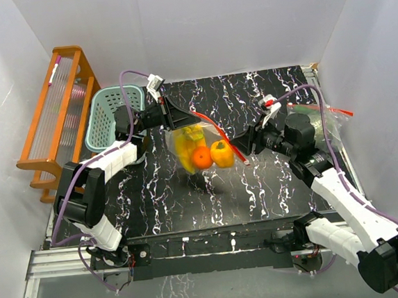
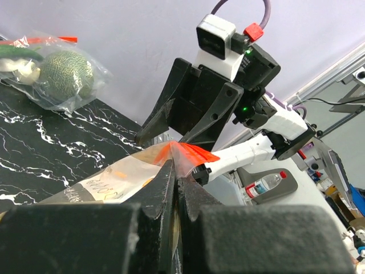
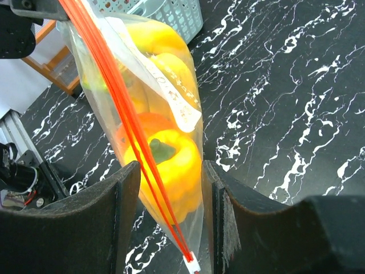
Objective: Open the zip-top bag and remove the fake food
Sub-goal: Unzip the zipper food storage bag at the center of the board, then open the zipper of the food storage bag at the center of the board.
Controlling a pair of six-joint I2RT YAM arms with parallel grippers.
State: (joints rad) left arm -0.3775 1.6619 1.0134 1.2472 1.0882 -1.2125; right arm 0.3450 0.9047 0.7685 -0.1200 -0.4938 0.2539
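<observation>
A clear zip-top bag (image 1: 197, 143) with a red zip strip hangs above the black marble table (image 1: 249, 89). Inside it is the fake food: yellow bananas (image 3: 157, 43), an orange (image 1: 201, 158) and a yellow bell pepper (image 3: 177, 182). My left gripper (image 1: 177, 117) is shut on the bag's upper corner, and plastic and red strip (image 2: 191, 153) stick out of its tips (image 2: 175, 165). My right gripper (image 3: 171, 165) stands open astride the bag's lower end. The white slider (image 3: 191, 264) lies between its fingers and the pepper hangs just beyond them.
A teal slatted basket (image 1: 116, 114) stands at the back left beside an orange wooden rack (image 1: 56, 112). A second bag (image 2: 57, 74) holding a green melon lies on the table at the back right, behind my right arm.
</observation>
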